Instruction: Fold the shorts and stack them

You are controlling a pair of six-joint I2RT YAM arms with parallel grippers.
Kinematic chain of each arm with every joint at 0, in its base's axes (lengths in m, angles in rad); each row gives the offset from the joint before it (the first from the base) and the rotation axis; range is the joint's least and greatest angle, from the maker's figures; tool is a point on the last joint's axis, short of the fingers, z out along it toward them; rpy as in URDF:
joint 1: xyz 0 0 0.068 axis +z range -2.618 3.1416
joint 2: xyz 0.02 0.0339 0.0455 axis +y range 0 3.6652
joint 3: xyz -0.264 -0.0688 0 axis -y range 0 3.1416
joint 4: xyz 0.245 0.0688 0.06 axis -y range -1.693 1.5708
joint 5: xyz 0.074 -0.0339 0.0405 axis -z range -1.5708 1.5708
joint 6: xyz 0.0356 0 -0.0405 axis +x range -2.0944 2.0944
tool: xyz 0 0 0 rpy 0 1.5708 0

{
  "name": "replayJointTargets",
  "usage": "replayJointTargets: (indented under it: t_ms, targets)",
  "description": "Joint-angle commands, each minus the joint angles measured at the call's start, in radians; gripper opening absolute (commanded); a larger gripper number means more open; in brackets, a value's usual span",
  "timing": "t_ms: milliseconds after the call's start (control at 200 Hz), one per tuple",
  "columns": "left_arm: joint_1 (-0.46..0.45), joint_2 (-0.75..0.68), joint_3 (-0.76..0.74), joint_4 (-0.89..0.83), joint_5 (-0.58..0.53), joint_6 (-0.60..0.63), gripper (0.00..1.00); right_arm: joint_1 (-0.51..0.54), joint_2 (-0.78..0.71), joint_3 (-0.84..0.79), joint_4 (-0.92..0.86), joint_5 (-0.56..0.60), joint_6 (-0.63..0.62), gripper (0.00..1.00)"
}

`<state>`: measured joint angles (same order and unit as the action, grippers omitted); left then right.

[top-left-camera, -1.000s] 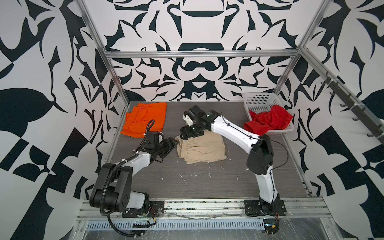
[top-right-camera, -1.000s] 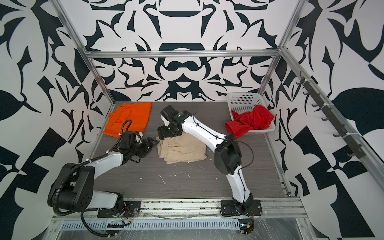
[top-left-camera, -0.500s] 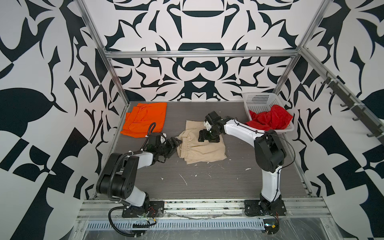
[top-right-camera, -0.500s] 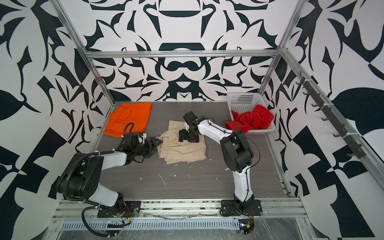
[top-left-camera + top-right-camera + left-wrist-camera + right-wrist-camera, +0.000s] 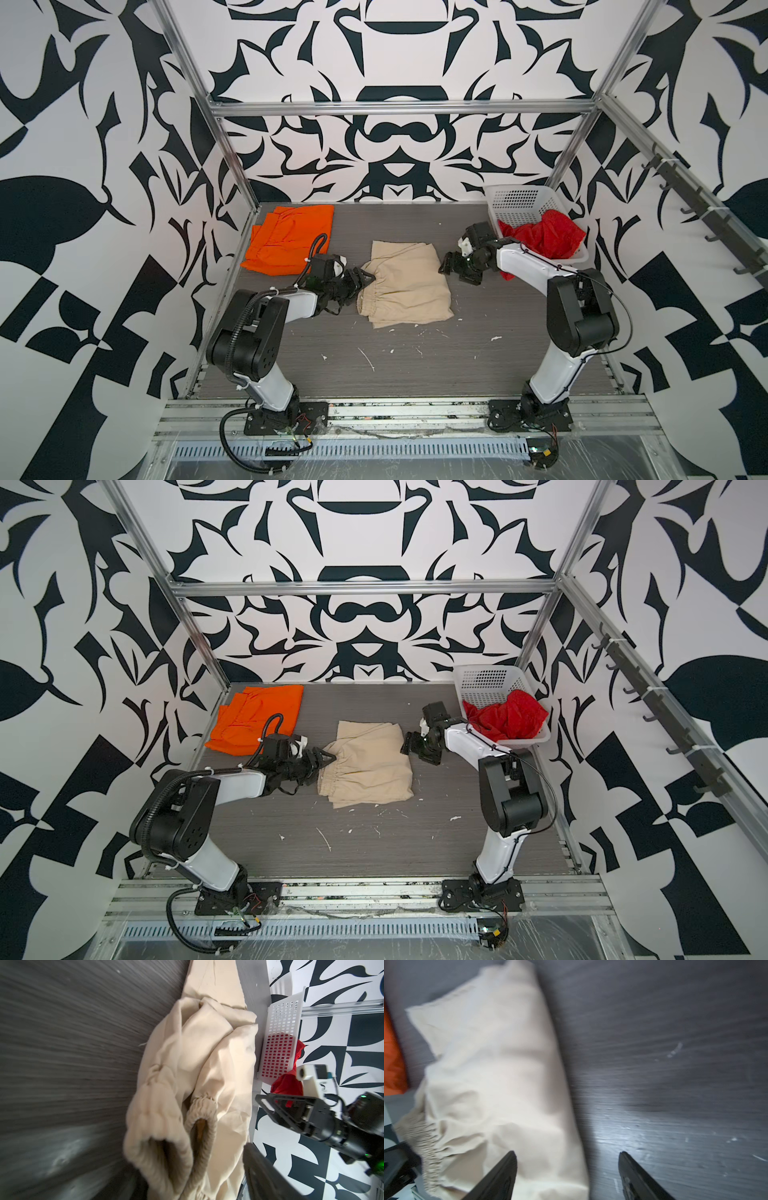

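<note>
The beige shorts [image 5: 409, 286] [image 5: 370, 766] lie in the middle of the table, their elastic waistband towards the left arm. My left gripper [image 5: 357, 286] [image 5: 320, 764] [image 5: 193, 1159] stands open with the bunched waistband between its jaws. My right gripper [image 5: 455, 274] [image 5: 415, 750] [image 5: 567, 1153] hovers open and empty over the right edge of the beige shorts [image 5: 500, 1076]. The orange shorts [image 5: 291, 239] [image 5: 257, 717] lie flat at the back left. The red shorts [image 5: 544, 239] [image 5: 511, 719] sit crumpled in the basket.
A white perforated basket [image 5: 519, 203] [image 5: 486, 683] stands at the back right corner, next to the right arm's elbow. White scraps dot the grey table [image 5: 415, 374] in front of the shorts. Patterned walls and metal posts close in three sides.
My right gripper has swung from the left end of the beige shorts across to their right edge. The beige shorts now lie clear of the right arm, about as wide as before. My left gripper stays at the waistband, its jaws slightly narrower.
</note>
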<state>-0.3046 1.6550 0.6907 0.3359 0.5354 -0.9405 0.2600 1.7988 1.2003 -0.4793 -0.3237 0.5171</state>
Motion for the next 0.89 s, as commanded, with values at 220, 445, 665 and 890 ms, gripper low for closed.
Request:
replayJointTargets:
  t_ms: [220,445,665,890]
  targets:
    - [-0.037,0.026,0.116,-0.116,-0.006,0.083,0.34,0.018,0.055,-0.062,0.124,-0.143,0.012,0.75]
    - [-0.080,-0.016,0.247,-0.104,0.105,0.094,0.14,0.008,0.048,-0.071,0.143,-0.162,0.012,0.75]
    - [-0.094,0.034,0.337,0.142,0.237,-0.012,0.16,-0.033,-0.006,-0.086,0.160,-0.177,0.028,0.80]
    - [-0.062,0.255,0.265,0.347,0.221,-0.162,0.17,-0.071,-0.094,-0.096,0.103,-0.118,0.021,0.82]
